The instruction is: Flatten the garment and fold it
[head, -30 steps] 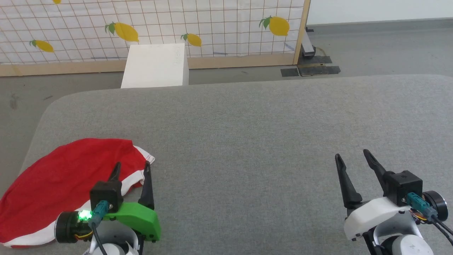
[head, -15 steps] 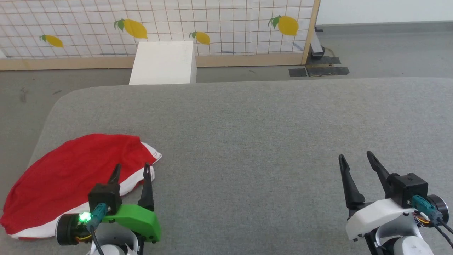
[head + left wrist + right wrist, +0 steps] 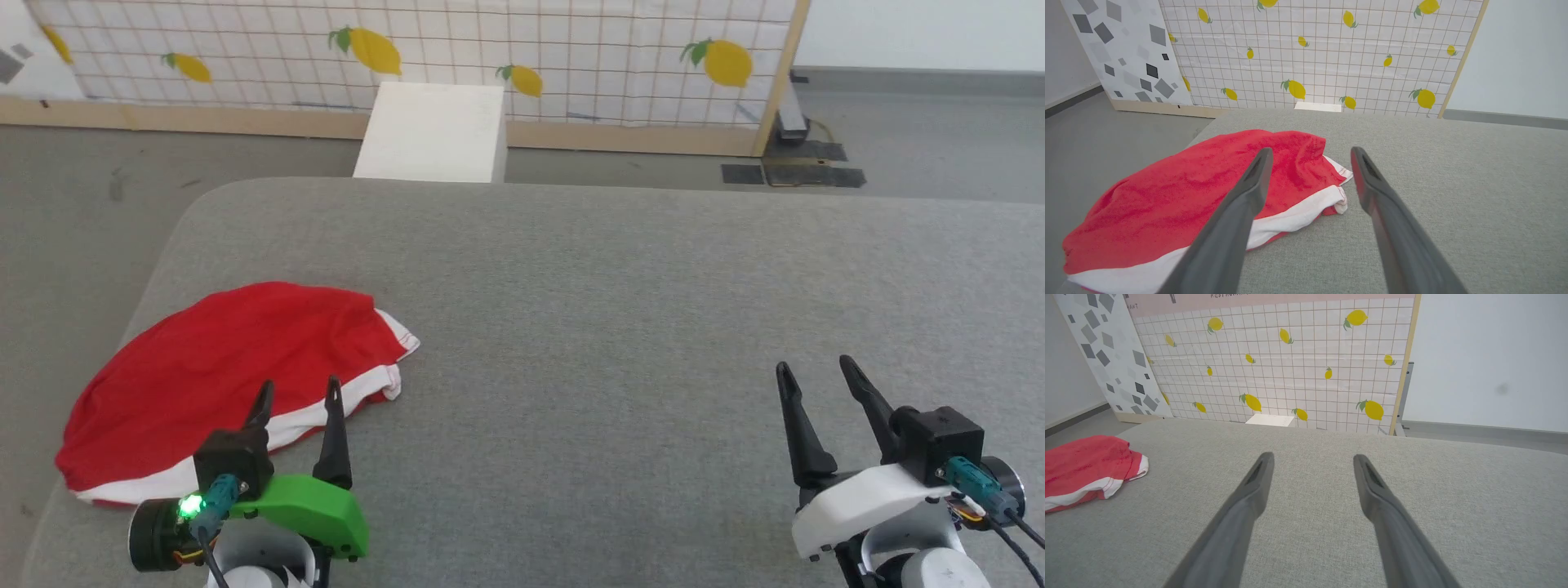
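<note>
I have the grey padded table point(image 3: 620, 269) across most of the head view, with the lemon-print screen point(image 3: 588, 49) standing on the floor behind it. The red shorts point(image 3: 220, 367) lie bunched at the table's left side, close to its edge, their white-trimmed end towards the middle. The head view gives me the whole top of the white box point(image 3: 433, 131) against the screen (from the wrists just a sliver peeks over the table). The left wrist view adds a panel of grey diamonds point(image 3: 1122, 53) beside the screen. The left gripper point(image 3: 300, 382) reaches over the shorts' white band, fingers spread and empty; it is well above the cloth, not touching it. The right gripper point(image 3: 814, 362) is equally spread and empty, well apart over bare table.
</note>
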